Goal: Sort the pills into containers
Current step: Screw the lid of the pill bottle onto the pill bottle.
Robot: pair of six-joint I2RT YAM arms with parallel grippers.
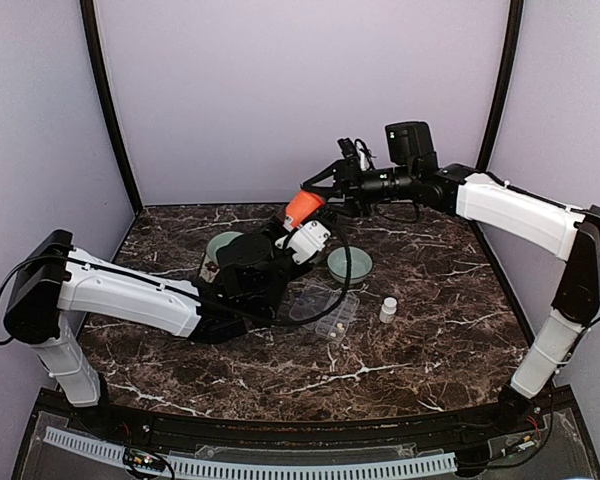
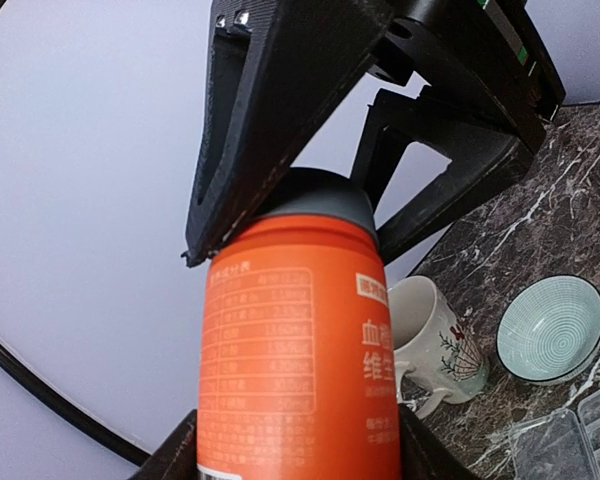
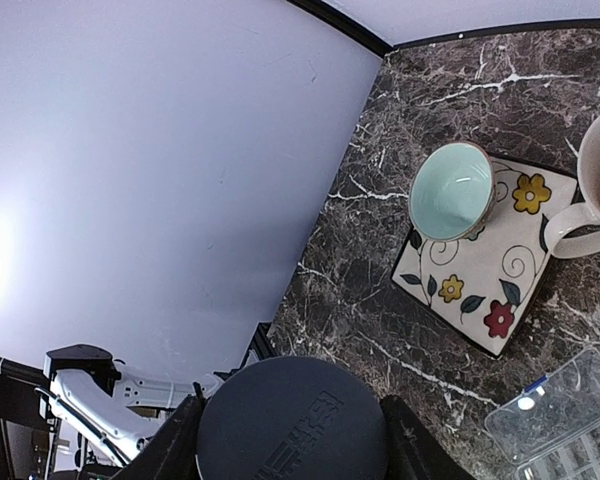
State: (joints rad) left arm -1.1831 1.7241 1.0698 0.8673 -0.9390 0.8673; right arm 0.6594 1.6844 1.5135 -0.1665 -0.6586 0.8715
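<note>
My left gripper [image 1: 298, 230] is shut on an orange bottle [image 1: 302, 207] and holds it raised and tilted above the table; the bottle fills the left wrist view [image 2: 300, 350]. My right gripper [image 1: 323, 188] is shut on the bottle's grey cap [image 2: 316, 196], which sits between my right fingers in the right wrist view [image 3: 292, 422]. The clear pill box [image 1: 325, 310] lies open on the table below, with two tiny pale pills [image 1: 335, 326] in its near compartments. A corner of the box shows in both wrist views [image 2: 570, 440] [image 3: 560, 410].
A pale green bowl [image 1: 349, 264] stands behind the box and another [image 1: 223, 245] sits on a floral plate [image 3: 480, 275] at the left. A white mug [image 2: 435, 340] stands beside the plate. A small white bottle [image 1: 388, 310] stands right of the box.
</note>
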